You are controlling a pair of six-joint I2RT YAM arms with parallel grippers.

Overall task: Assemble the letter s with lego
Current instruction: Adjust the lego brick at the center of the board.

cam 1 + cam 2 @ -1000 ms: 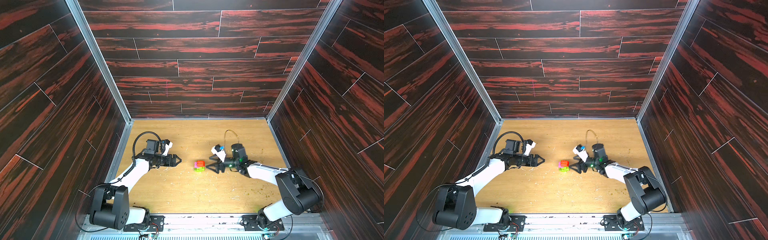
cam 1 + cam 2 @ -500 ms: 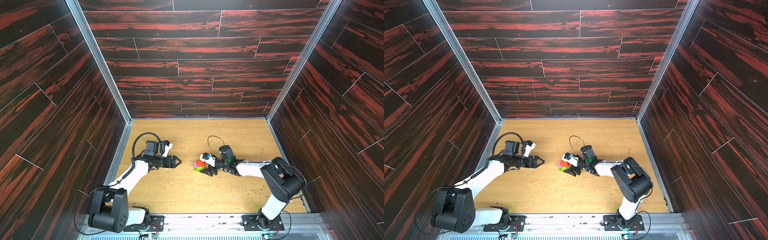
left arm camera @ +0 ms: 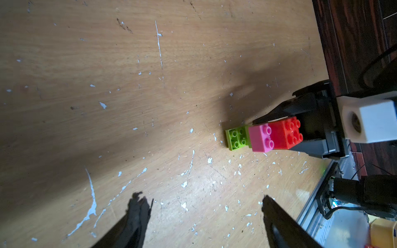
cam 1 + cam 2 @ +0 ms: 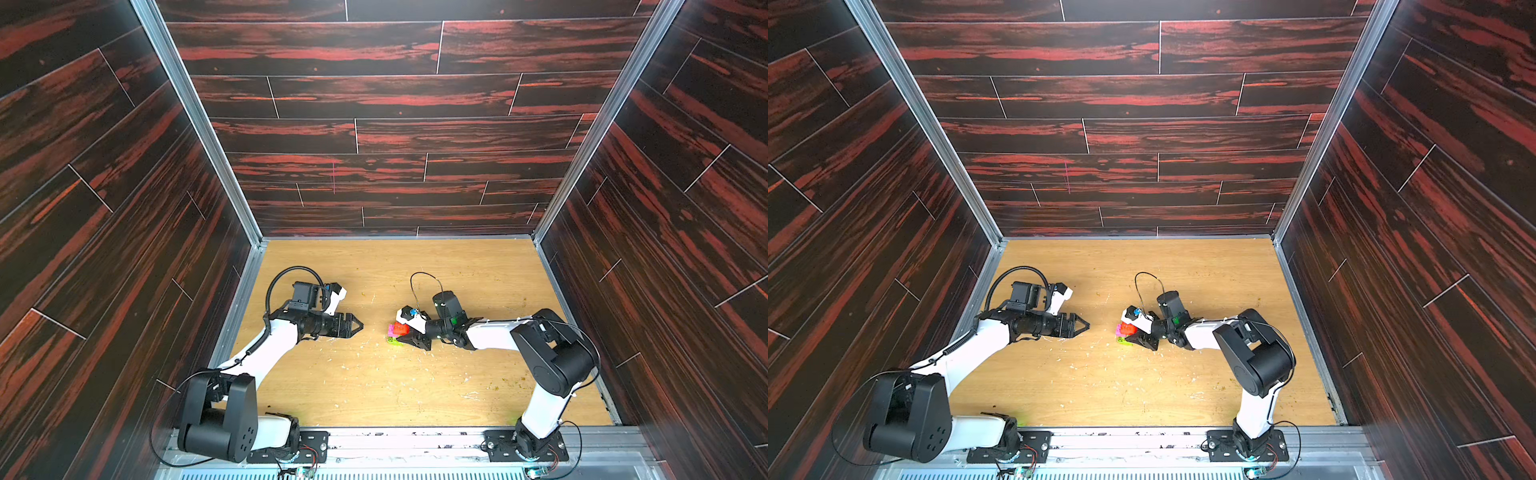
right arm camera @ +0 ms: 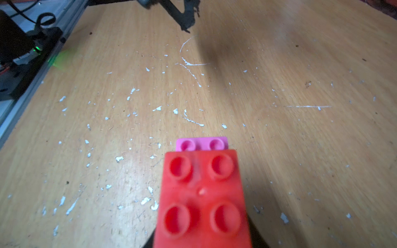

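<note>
Pinching the red brick of the S with the right claw on the tabletop; holding the left claw spread, well apart. Showing red, pink, green joined; seeing 0 loose bricks, likely finishing.

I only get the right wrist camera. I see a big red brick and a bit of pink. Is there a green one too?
Observer: Yes, a lime green brick sits just past the pink brick, touching it.
Kid: Is my pincer grabbing the red one?
Observer: Yes, the right pincer is shut on the red brick.
Kid: Where's the other pincer?
Observer: The left pincer is open and empty, apart from the bricks.
</note>
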